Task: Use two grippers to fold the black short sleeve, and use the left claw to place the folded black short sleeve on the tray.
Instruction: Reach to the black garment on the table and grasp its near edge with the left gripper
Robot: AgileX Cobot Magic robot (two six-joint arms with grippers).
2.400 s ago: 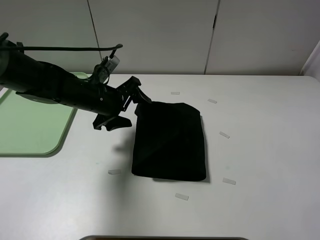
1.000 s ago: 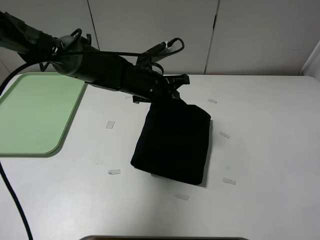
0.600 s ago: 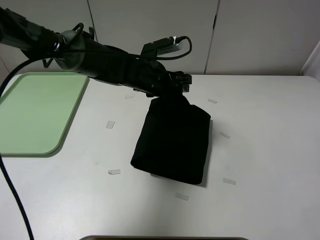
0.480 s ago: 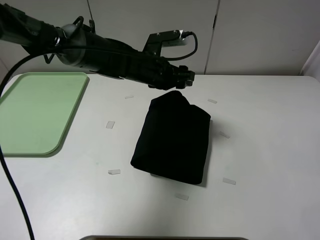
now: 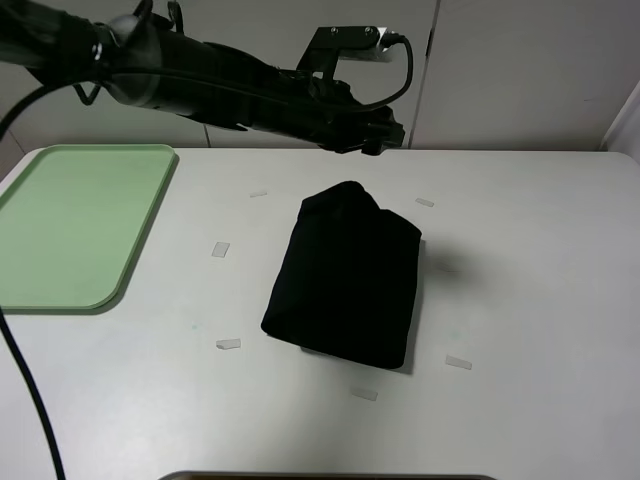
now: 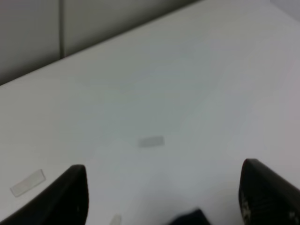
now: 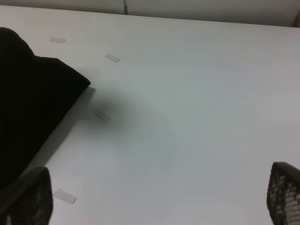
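The black short sleeve (image 5: 345, 275) lies folded into a thick rectangle at the middle of the white table, its far edge bunched up. My left claw (image 5: 385, 135) hovers above and just behind that far edge, clear of the cloth. In the left wrist view the left gripper (image 6: 164, 197) is open with only table between its fingertips (image 6: 70, 197). The right gripper (image 7: 157, 197) is open over bare table, with the shirt (image 7: 28, 93) beside it; it does not show in the exterior high view. The pale green tray (image 5: 70, 220) sits at the far left.
Small pale tape strips (image 5: 228, 344) (image 5: 458, 362) (image 5: 425, 202) are scattered on the white table (image 5: 540, 280) around the shirt. A black cable (image 5: 20, 370) hangs along the left edge. White cabinet doors (image 5: 300, 60) stand behind the table.
The left claw opened, let go of the shirt's far edge, and rose up and to the right. The bunched cloth edge stayed on the folded pile.
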